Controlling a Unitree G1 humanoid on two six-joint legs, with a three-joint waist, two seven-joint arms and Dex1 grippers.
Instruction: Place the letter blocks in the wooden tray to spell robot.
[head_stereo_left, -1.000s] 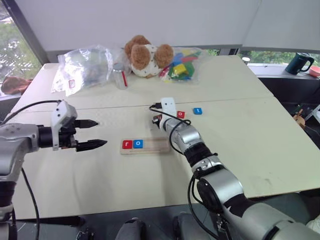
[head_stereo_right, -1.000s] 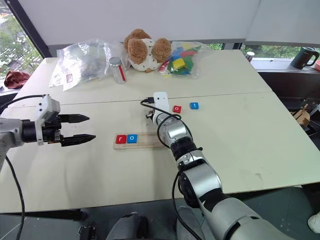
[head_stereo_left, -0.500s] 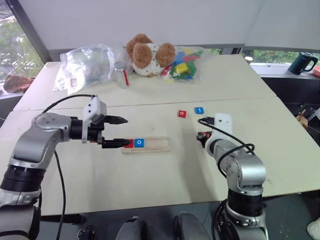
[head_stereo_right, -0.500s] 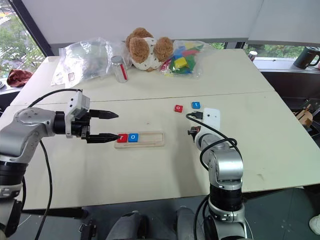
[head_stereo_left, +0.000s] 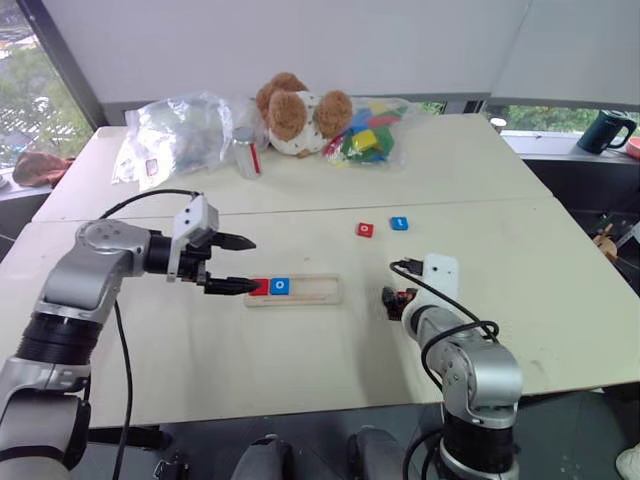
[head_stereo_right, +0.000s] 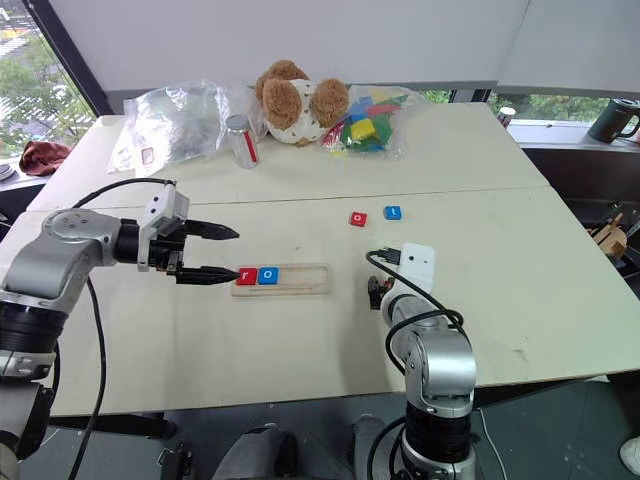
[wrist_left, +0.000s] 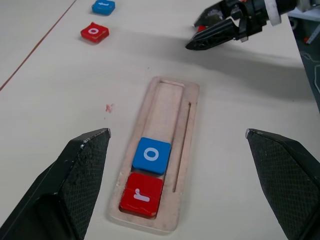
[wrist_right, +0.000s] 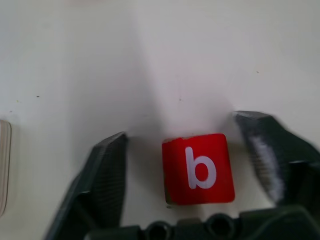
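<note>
The wooden tray (head_stereo_left: 316, 292) lies mid-table with a red "r" block (head_stereo_left: 260, 287) and a blue "o" block (head_stereo_left: 281, 286) at its left end. My left gripper (head_stereo_left: 238, 264) hovers open at that end, and in its wrist view the tray (wrist_left: 167, 105) runs between its fingers (wrist_left: 85, 170). A red "o" block (head_stereo_left: 365, 229) and a blue "t" block (head_stereo_left: 399, 223) lie loose behind the tray on the right. My right gripper (head_stereo_left: 391, 300) is right of the tray, open, and a red "b" block (wrist_right: 198, 168) sits between its fingers (wrist_right: 107, 175) with a gap on each side.
Along the far edge stand a teddy bear (head_stereo_left: 298, 108), a crumpled clear bag (head_stereo_left: 180, 130), a small can (head_stereo_left: 245, 155) and a bag of coloured toy blocks (head_stereo_left: 365, 135). A dark mug (head_stereo_left: 603, 130) stands off the table at the far right.
My right arm has pulled back from the tray's right end to the near right, and its fingers have opened. My left gripper has moved right to the tray's left end, still open.
</note>
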